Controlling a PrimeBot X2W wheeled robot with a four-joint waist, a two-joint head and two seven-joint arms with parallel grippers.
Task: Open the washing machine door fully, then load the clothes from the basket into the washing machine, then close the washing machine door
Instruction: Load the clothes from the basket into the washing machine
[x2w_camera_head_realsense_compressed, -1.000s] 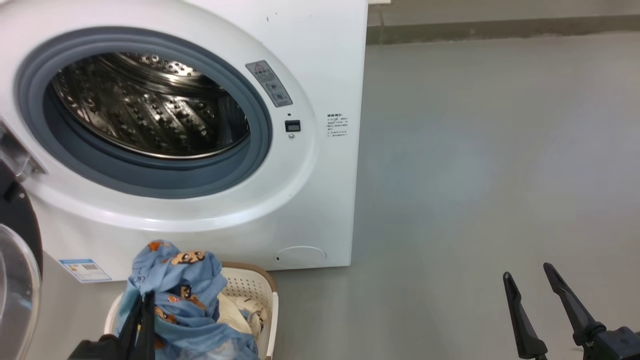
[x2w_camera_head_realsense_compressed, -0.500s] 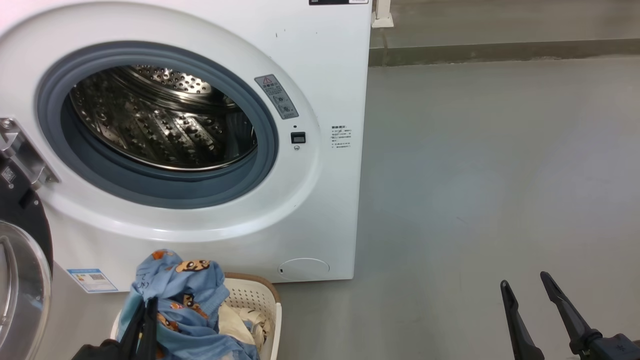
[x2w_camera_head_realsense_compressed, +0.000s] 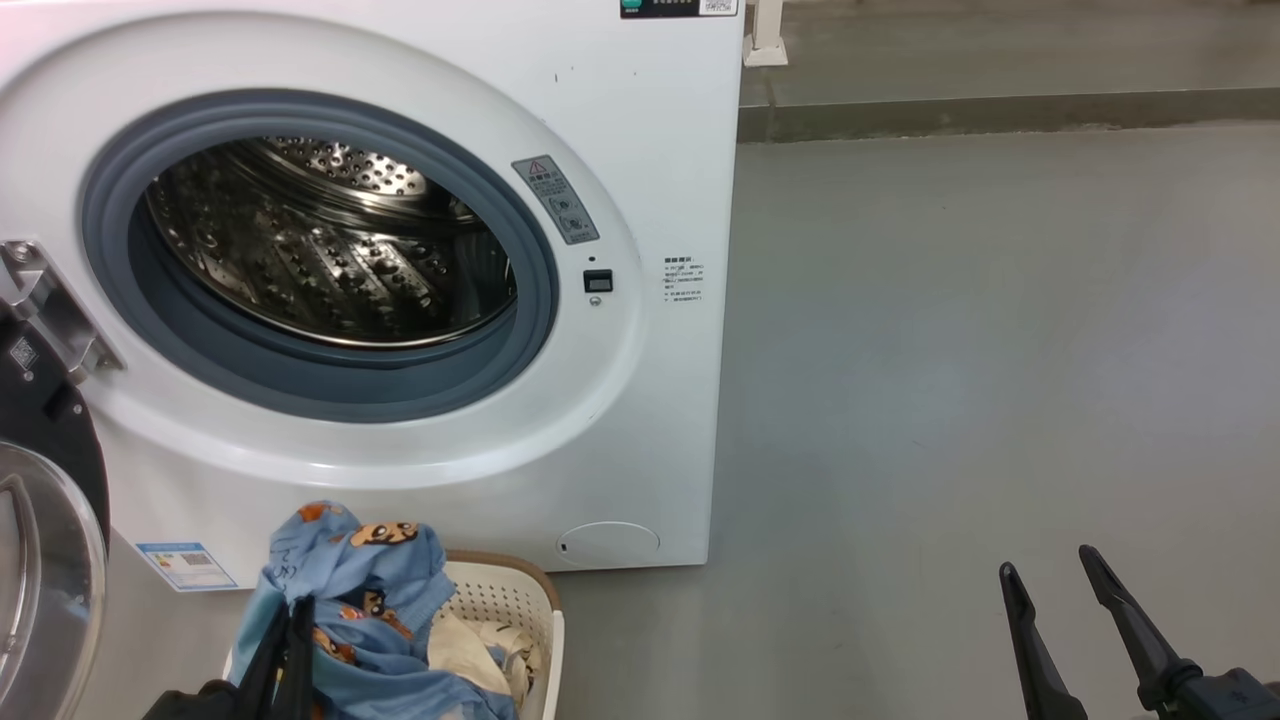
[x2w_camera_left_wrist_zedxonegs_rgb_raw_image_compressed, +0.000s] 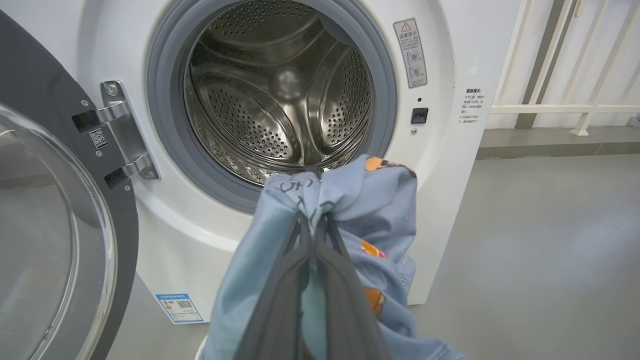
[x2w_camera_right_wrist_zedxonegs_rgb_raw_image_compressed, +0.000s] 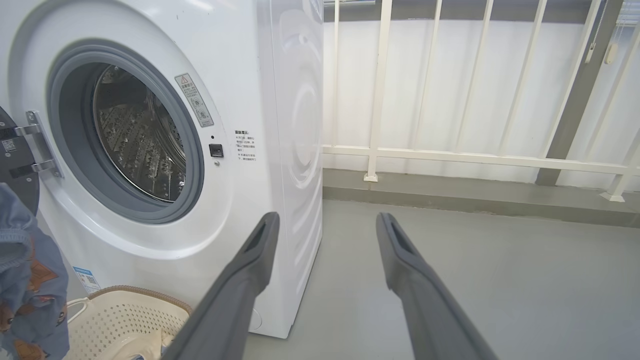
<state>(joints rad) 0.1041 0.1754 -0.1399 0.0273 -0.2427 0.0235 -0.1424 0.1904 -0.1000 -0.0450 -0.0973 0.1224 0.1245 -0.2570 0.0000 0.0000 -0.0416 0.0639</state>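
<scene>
A smooth grey floor (x2w_camera_head_realsense_compressed: 950, 350) runs back to a low kerb (x2w_camera_right_wrist_zedxonegs_rgb_raw_image_compressed: 475, 192) under a white barred railing (x2w_camera_right_wrist_zedxonegs_rgb_raw_image_compressed: 450, 95). On the left stands the boxy white washing machine (x2w_camera_head_realsense_compressed: 660, 150), its grey rubber ring (x2w_camera_head_realsense_compressed: 330, 390) framing a perforated steel drum (x2w_camera_head_realsense_compressed: 330, 250). The washing machine door (x2w_camera_head_realsense_compressed: 45, 560), glossy black around bulging glass, hangs swung open at the left edge. Near the machine's foot, the perforated cream basket (x2w_camera_head_realsense_compressed: 505, 595) holds the clothes (x2w_camera_head_realsense_compressed: 470, 640). The left claw (x2w_camera_left_wrist_zedxonegs_rgb_raw_image_compressed: 313, 218) pinches a printed light blue garment (x2w_camera_head_realsense_compressed: 370, 560) bunched above it. The right claw (x2w_camera_head_realsense_compressed: 1045, 562) hangs wide over the floor.

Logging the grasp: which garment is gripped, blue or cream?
The blue printed garment, pinched in the shut left gripper; the cream piece lies loose in the basket.
</scene>
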